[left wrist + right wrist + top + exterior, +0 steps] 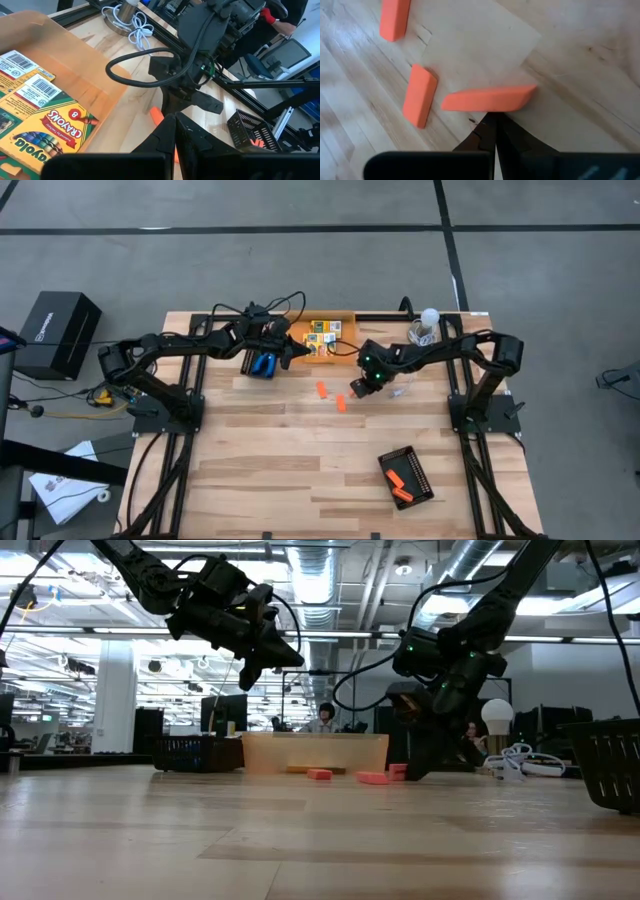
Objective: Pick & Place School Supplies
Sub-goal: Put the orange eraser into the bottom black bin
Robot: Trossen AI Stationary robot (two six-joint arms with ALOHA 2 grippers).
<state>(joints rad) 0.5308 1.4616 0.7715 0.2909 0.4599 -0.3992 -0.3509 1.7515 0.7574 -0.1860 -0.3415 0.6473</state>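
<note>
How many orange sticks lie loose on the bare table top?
3, all mid-table: one stick just off the right gripper, a second stick beside it, a third stick farther off. Orange pieces in the black tray may be more.

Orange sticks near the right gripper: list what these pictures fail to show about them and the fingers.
- Contact: in the right wrist view the right gripper points at the nearest orange stick, but whether the tips touch it is unclear.
- Count: the high view shows the orange sticks too small, and the arm covers some.
- Black tray: its orange contents are too small to identify.
</note>
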